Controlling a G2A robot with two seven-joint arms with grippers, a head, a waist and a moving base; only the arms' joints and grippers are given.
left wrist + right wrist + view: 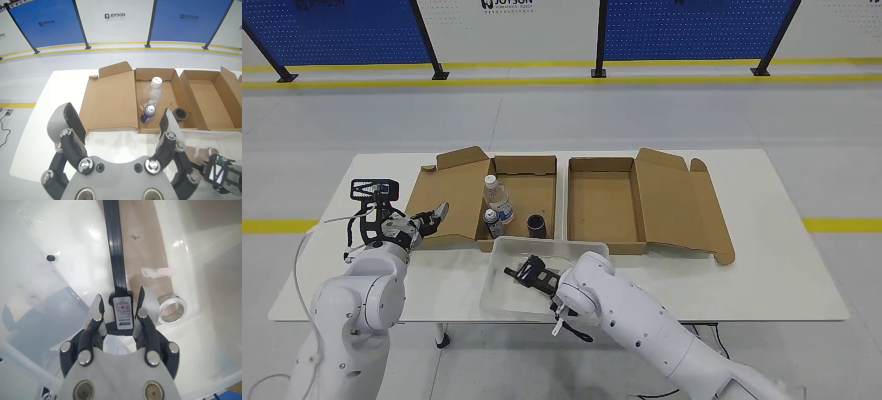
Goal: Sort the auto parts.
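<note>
**Right end effector (120,298) brackets the black bar (115,247): a lopsided pick is the risk**

Right wrist view: the jaws stand apart, one on each side of the bar's labelled head (122,311), with only a narrow gap on either side and nothing clamped. The bar lies on the floor of the clear bin (198,256). A flat brown strip (147,237) lies alongside it and a silver ring (173,311) sits just beside one finger. If the jaws close here, they would probably take the long bar at one end. The free end could sag, swing and scrape the bin wall. The near finger could also nudge the ring, or slip on the smooth label.

Left wrist view: the left end effector (118,109) hangs wide apart and holds nothing, above the counter (56,106) toward its near left corner. Beyond it, the open cardboard box (109,98) holds an upright bottle (151,92), a spray can (148,114) and a black cylinder (180,113).

Top view: the bin sits at the counter's near edge, touching the box fronts. A second box (602,200) lies to the right. A swinging bar could topple the bottle or can, or drag the light bin.
</note>
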